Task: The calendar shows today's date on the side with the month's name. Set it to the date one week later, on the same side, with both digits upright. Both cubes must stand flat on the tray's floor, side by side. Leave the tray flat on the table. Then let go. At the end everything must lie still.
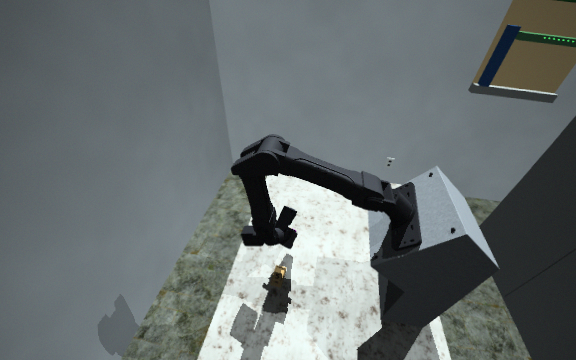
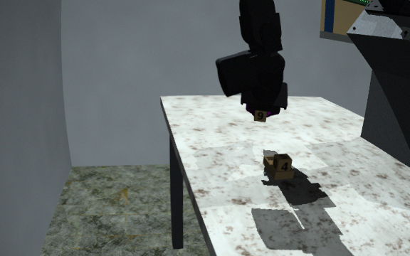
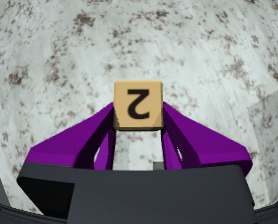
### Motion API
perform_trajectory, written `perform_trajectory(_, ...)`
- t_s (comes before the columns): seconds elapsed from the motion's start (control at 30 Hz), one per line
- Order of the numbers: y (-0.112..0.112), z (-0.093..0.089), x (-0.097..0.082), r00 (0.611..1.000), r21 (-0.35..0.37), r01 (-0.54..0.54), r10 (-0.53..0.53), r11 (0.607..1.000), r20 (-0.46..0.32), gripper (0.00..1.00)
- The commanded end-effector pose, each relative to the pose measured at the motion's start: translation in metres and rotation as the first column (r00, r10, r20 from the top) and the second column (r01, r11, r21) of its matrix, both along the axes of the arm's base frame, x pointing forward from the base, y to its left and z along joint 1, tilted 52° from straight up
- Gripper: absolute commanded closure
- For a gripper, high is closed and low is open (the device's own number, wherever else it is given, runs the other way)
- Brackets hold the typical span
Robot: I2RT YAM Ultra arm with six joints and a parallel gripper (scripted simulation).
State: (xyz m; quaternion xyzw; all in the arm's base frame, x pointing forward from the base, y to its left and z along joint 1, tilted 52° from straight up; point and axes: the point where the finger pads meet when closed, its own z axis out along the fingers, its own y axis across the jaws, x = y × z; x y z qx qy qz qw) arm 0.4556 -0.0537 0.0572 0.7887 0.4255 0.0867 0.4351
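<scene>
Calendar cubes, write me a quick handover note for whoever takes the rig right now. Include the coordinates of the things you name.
Claw (image 2: 260,113) (image 3: 138,109): shut on a cube (image 2: 260,116) (image 3: 138,105), above the table.
Tray (image 1: 278,285) (image 2: 284,175): on the table, other cube (image 2: 282,163) in one end, showing a 4 to the exterior view.
Done: one cube is out of the tray.
Left: set the right digits upright, seat both cubes flat side by side, let go. Month side unseen; check it.

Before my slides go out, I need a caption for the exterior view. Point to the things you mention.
Tool (image 2: 260,113) (image 3: 138,109) holding one number cube (image 2: 260,116) (image 3: 138,105) above the table (image 2: 226,121) (image 3: 50,45); another (image 2: 282,163) sits in the tray (image 2: 284,175).
</scene>
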Motion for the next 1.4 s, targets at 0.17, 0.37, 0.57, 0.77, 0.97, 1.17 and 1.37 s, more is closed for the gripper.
perform_trajectory(0.17,-0.0035,0.0063,-0.0120,1.000,-0.015,0.009,-0.009,1.000,-0.016,0.74)
perform_trajectory(0.37,-0.0035,0.0063,-0.0121,1.000,-0.015,0.009,-0.009,1.000,-0.016,0.74)
perform_trajectory(0.57,-0.0038,0.0058,-0.0121,1.000,-0.004,-0.001,0.001,1.000,-0.014,0.74)
perform_trajectory(0.77,-0.0059,0.0045,-0.0126,0.993,0.099,-0.120,0.118,0.988,0.029,0.74)
perform_trajectory(0.97,-0.0056,0.0067,-0.0133,0.981,0.135,-0.190,0.183,0.972,0.064,0.74)
perform_trajectory(1.17,-0.0063,0.0057,-0.0131,0.976,0.156,-0.213,0.204,0.965,0.073,0.74)
perform_trajectory(1.37,-0.0081,0.0052,-0.0134,0.938,0.245,-0.344,0.318,0.906,0.142,0.74)
